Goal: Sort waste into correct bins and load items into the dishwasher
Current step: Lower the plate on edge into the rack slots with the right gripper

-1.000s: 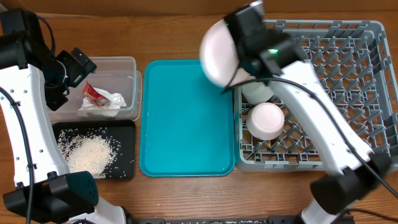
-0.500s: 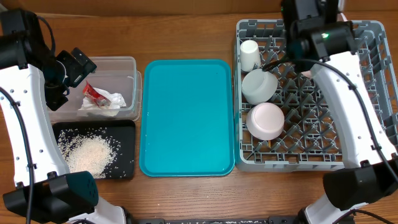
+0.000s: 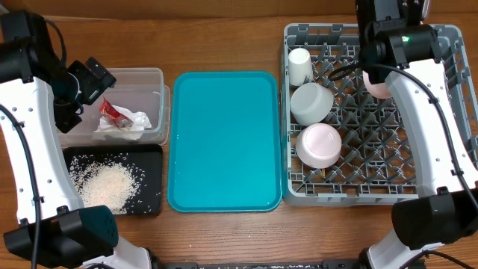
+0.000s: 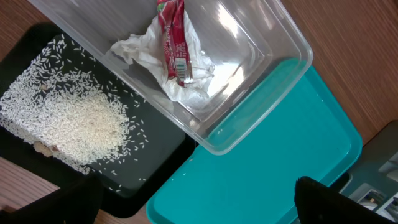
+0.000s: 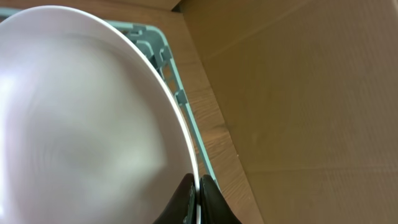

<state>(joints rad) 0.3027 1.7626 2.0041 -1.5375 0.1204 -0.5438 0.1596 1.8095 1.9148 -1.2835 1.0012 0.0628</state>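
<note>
Plate (image 3: 376,84) has swung right over the rack (image 3: 351,196), rim clamped in right tool (image 5: 194,188); tilted, it could snag pegs (image 3: 352,161).

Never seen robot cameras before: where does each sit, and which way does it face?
Overhead: above the table, straight down on clear tub, black tray, teal tray, dish rack; both arms show.
Left wrist: down past the open left gripper at tub, rice.
Right wrist: along the right gripper pinching the pink plate.
Overhead and left wrist share tub, rice, teal tray.

Pale pink plate (image 3: 377,87) over grey rack (image 3: 418,153) with two whitish bowls (image 3: 311,103), white cup (image 3: 299,66)
</note>
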